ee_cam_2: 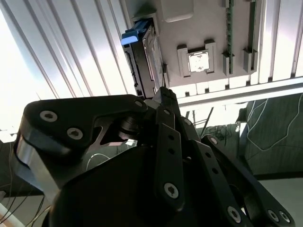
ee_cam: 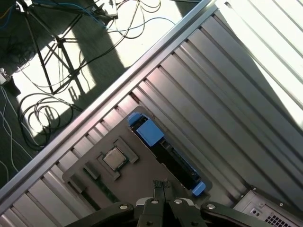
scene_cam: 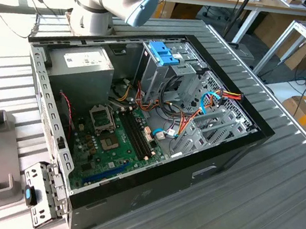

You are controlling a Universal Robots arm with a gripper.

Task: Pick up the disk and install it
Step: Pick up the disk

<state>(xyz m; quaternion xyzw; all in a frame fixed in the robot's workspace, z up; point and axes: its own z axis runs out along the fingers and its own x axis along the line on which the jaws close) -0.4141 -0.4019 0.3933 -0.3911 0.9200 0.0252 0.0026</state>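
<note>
The disk (ee_cam: 176,161) stands on its edge in a slot along the side of a grey fixture plate (ee_cam: 137,182). It has a dark narrow body with blue plastic rails and a blue tab (ee_cam: 149,133) at one end. In the second wrist view the disk (ee_cam_2: 143,59) is just beyond my fingertips. My gripper (ee_cam: 161,184) hangs above the plate, close beside the disk and apart from it. Its fingers are shut together with nothing between them. In the second wrist view the gripper (ee_cam_2: 164,93) tapers to a single closed tip.
A processor chip (ee_cam: 115,159) lies in a recess of the fixture plate. The open computer case (scene_cam: 141,118) lies on the ribbed metal table (scene_cam: 252,221), with a blue bracket (scene_cam: 165,53) on its drive cage and a grey power supply (scene_cam: 85,64). Cables and a tripod are on the floor.
</note>
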